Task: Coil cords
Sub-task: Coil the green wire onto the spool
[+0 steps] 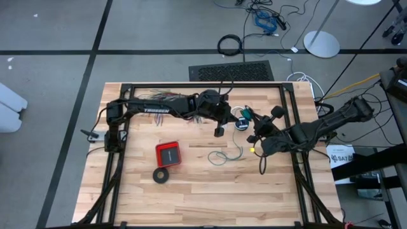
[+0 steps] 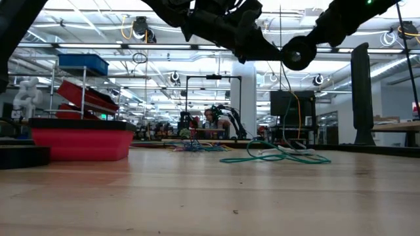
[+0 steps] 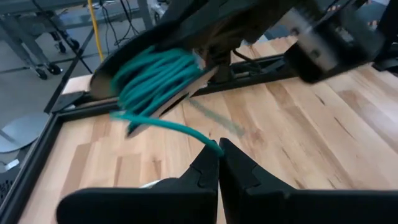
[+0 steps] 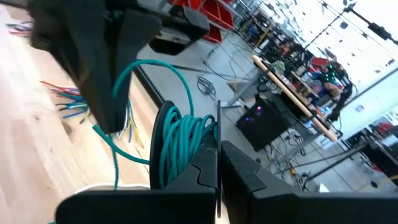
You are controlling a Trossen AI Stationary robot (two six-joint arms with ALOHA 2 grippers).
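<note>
The teal-green cord is partly wound into a small coil (image 4: 177,143) that sits at the fingers of my right gripper (image 4: 217,155), which is shut on its spool above the table's far right part. My left gripper (image 3: 219,157) is shut on a strand leading off the coil (image 3: 155,74). In the high view the two grippers (image 1: 230,117) (image 1: 254,131) meet tip to tip. The rest of the teal cord (image 1: 227,154) lies loose on the table. The white cord with its black round piece (image 1: 240,124) lies under the grippers. My left gripper pinches a single teal strand (image 3: 213,145) between its two fingertips, a short way from the coil. The strand runs in a slack curve to the coil, clear of the table. My right gripper is shut on the thin side plate of the coil's spool. The coil stands on edge, lifted clear of the table.
A red box (image 1: 168,154) and a black tape-like ring (image 1: 161,175) lie left of the loose cord. Many-coloured wires (image 1: 162,97) fan out at the far edge behind the left arm. A black frame rail (image 1: 289,102) borders the table.
</note>
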